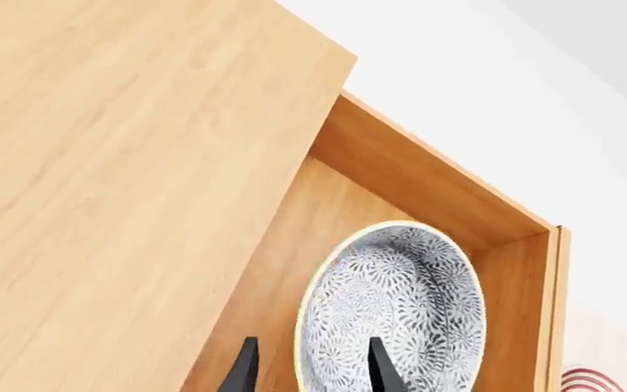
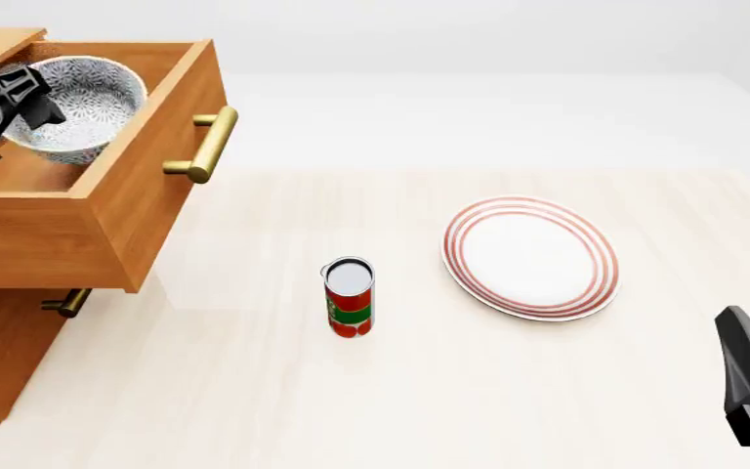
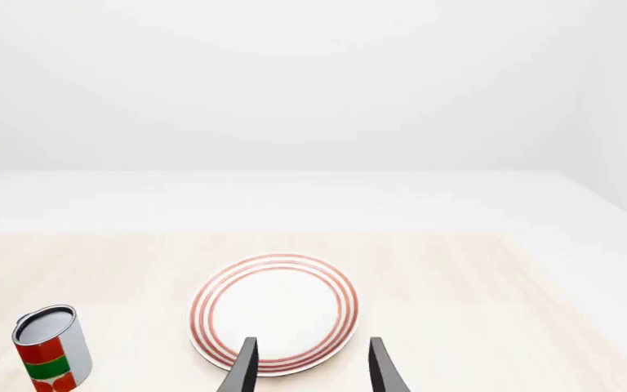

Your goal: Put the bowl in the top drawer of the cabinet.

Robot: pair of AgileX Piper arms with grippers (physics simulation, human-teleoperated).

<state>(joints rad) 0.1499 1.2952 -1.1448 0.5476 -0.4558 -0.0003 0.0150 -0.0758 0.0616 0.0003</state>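
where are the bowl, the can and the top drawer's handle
bowl (image 2: 86, 90): front view, patterned inner wall.
can (image 2: 349, 303): front view, red and green label.
top drawer's handle (image 2: 206, 145): front view, middle of the brass bar.

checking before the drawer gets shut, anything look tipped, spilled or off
Nothing stands out. The bowl sits upright inside the open top drawer. On the table, the can stands upright and the plate lies flat.

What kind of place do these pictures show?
Probably a simulated tabletop test scene, not a real kitchen: a wooden cabinet with the bowl in its open top drawer, a plate and a can on a pale table, bare white surroundings.
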